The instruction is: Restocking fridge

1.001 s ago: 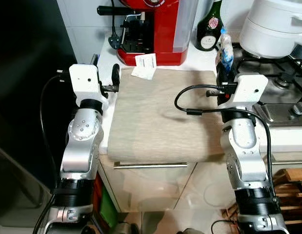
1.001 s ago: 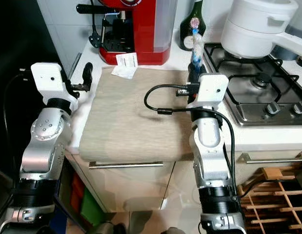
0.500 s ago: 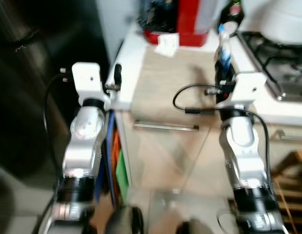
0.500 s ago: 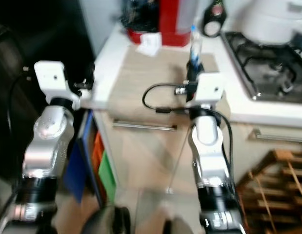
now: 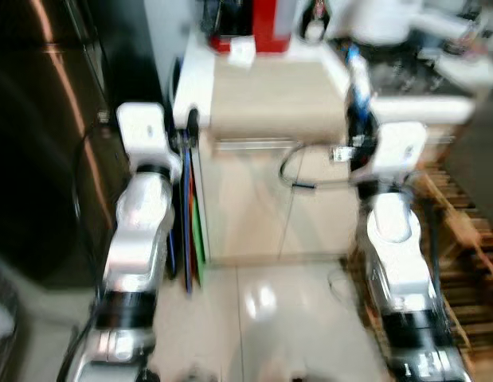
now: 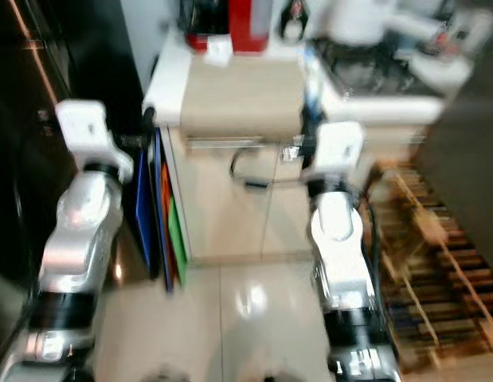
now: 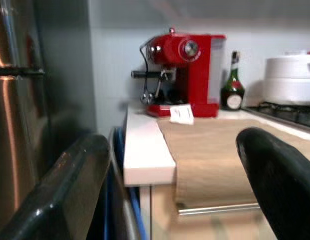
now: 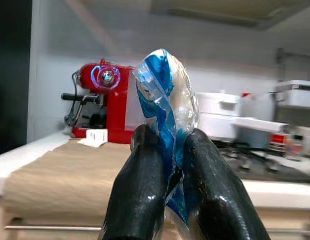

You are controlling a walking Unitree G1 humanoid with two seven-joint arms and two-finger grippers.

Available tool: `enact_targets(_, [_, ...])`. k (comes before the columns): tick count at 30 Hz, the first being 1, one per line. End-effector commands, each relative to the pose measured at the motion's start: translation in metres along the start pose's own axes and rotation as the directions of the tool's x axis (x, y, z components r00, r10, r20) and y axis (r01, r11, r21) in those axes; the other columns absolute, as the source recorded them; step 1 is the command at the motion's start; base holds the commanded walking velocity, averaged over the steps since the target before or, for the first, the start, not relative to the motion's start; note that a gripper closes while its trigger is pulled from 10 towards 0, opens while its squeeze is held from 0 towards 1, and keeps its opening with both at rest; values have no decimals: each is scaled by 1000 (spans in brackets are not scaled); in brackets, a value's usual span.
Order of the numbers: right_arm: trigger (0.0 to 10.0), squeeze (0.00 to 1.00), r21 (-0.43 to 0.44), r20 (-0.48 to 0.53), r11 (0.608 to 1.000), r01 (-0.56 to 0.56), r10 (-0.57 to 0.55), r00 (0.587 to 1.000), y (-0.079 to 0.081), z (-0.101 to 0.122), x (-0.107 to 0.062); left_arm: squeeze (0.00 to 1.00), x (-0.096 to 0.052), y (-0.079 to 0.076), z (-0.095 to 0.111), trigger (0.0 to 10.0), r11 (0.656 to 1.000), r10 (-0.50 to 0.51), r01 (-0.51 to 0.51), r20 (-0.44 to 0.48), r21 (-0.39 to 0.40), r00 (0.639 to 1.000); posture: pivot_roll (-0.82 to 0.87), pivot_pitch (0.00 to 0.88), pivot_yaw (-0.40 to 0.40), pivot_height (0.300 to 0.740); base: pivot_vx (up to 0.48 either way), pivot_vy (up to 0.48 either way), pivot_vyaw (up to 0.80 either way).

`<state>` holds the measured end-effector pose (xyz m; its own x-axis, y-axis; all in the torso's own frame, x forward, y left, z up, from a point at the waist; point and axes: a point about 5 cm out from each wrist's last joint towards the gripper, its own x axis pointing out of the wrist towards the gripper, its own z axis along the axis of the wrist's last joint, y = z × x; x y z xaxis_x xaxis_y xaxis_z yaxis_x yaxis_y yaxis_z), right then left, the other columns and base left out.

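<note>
Head views were motion-blurred, so fine detail is limited.

Far left: dark fridge [image 5: 39, 143], door looked closed, steel front reflecting light. Judging from the task, that's where the item goes.

Left gripper [image 7: 180, 195] was raised at chest height just beside the fridge's side, fingers spread wide apart, holding nothing. Probably kept free for the door handle.

In the gap between fridge and cabinet: flat boards [image 6: 162, 207] in blue, orange and green, standing on edge. Next to them, the counter [image 5: 200, 76], white top with a beige cloth [image 5: 274, 99] draped over its front edge. At the back of it, a red coffee machine [image 7: 187, 75], a small white card [image 7: 182, 114] in front of it, and a dark green bottle [image 7: 233, 82] beside it.

Right gripper [image 8: 167, 165] was held up in front of the robot, level with the counter edge, fingers clamped tight on a blue and clear plastic packet [image 8: 167, 105]. The packet stuck up above the fingertips, pinched near its lower end, so the top was loose. Contents couldn't be read.

Further right: stove [image 6: 373, 76] with a white pot [image 7: 290, 80] on it. Below and right of the cabinet, a wooden rack [image 6: 425, 263] on the floor.

Judgement: carry phase, packet not yet in the fridge. Thin pinch on soft film, slip risk.
</note>
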<state>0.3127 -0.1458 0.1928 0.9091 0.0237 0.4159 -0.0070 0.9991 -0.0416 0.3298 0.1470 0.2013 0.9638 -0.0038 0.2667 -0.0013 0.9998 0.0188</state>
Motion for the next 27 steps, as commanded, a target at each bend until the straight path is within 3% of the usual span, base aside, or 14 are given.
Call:
enact_targets(1, [0, 0, -2, 30, 1000, -16, 16, 999, 3, 7, 2, 0, 1, 0, 2, 10000, 1000, 4, -4, 4, -5, 1000, -76, 0, 24, 740, -386, 0, 0])
enact_targets(7, [0, 0, 69, -137, 997, -30, 39, 990, 7, -24, -13, 0, -3, 4, -11, 10000, 1000, 20, -20, -40, -5, 999, -75, 0, 23, 740, -384, 0, 0])
enact_targets(9, [0, 0, 127, -261, 991, -33, 65, 963, 9, -45, -21, 0, -8, 8, -25, 10000, 999, 35, -37, -87, -24, 996, -75, 0, 23, 740, -356, 0, 0])
enact_targets(11, [0, 0, 181, -423, 981, -65, 137, 896, 14, -75, -34, 0, -15, 15, -49, 10000, 997, 44, -54, -177, -53, 983, -75, 0, 23, 740, 0, 0, 0])
enact_targets(12, [0, 0, 181, -423, 981, -65, 137, 896, 14, -75, -34, 0, -15, 15, -49, 10000, 997, 44, -54, -177, -53, 983, -75, 0, 23, 740, 0, 0, 0])
enact_targets(14, [0, 0, 224, -609, 973, -57, 186, 771, 15, -116, -60, 0, -35, 22, -106, 10000, 991, 36, -86, -420, -101, 907, -75, 0, 19, 740, 0, 0, 0])
enact_targets(15, [0, 0, 224, -609, 973, -57, 186, 771, 15, -116, -60, 0, -35, 22, -106, 10000, 991, 36, -86, -420, -101, 907, -75, 0, 19, 740, 0, 0, 0])
enact_targets(18, [0, 0, 204, -755, 979, -2, 158, 636, 3, -151, -90, 0, -72, 21, -160, 10000, 994, -29, -44, -634, -99, 773, -72, 0, 16, 740, 0, 0, 0])
enact_targets(19, [0, 0, 204, -755, 979, -2, 158, 636, 3, -151, -90, 0, -72, 21, -160, 10000, 994, -29, -44, -634, -99, 773, -72, 0, 16, 740, 0, 0, 0])
enact_targets(20, [0, 0, 167, -851, 986, -5, 147, 505, -7, -171, -118, 0, -104, 20, -191, 10000, 994, -52, -36, -764, -99, 643, -82, 0, 22, 740, 0, 0, 0])
enact_targets(21, [0, 0, 146, -893, 989, -11, 136, 428, -12, -179, -134, 0, -120, 20, -202, 10000, 996, -46, -38, -813, -83, 581, -85, 0, 25, 740, 0, 0, 0])
enact_targets(22, [0, 0, 146, -893, 989, -11, 136, 428, -12, -179, -134, 0, -120, 20, -202, 10000, 996, -46, -38, -813, -83, 581, -85, 0, 25, 740, 0, 0, 0])
enact_targets(25, [0, 0, 111, -956, 994, -5, 108, 273, -22, -191, -168, 0, -155, 27, -219, 10000, 995, -8, -85, -891, -52, 453, -94, 0, 34, 740, 0, 0, 0])
enact_targets(27, [0, 0, 79, -972, 997, 3, 77, 224, -28, -194, -182, 0, -176, 35, -227, 10000, 987, 39, -157, -925, -23, 379, -102, 0, 37, 740, 0, -156, 0])
